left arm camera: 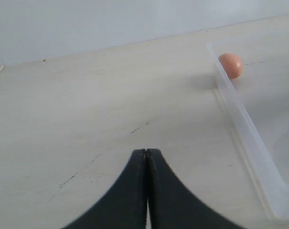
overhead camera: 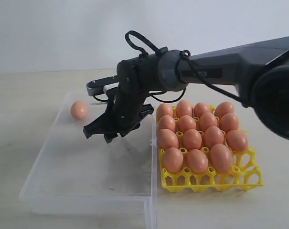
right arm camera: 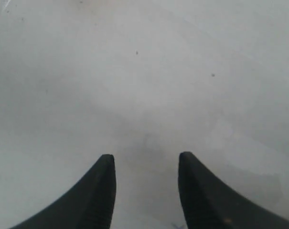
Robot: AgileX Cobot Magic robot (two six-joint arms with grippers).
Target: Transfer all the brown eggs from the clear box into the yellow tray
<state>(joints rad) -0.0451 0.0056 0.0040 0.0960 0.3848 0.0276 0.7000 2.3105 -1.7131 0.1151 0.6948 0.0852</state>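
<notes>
1. The right gripper [overhead camera: 99, 135] is hanging low over the clear box [overhead camera: 53, 162], its fingertips pointing down at the box floor.
2. Its jaws are standing apart. In the right wrist view the two dark fingers [right arm camera: 103, 191] are showing only the pale, bare box floor in the gap between them, so they are gripping nothing.
3. A single brown egg [overhead camera: 79, 109] is lying inside the clear box near its far wall. It is sitting ahead of the right jaws and off to one side, apart from them and untouched.
4. The yellow tray [overhead camera: 230, 179] is standing just beside the clear box, behind the right jaws on the arm's own side.
5. Fifteen brown eggs [overhead camera: 192, 139] are sitting upright in the tray's cells, each touching or nearly touching its neighbours.
6. One corner cell [overhead camera: 247, 164] is showing bare yellow lattice; in the exterior view it is the tray corner lying farthest from the right jaws.
7. The left gripper [left arm camera: 145, 151] is hovering over the table [left arm camera: 87, 119], outside the clear box, with its jaws pressed together and nothing between them.
8. From the left jaws, the single brown egg is lying well ahead and to one side, just beyond the box's transparent wall [left arm camera: 244, 129].
</notes>
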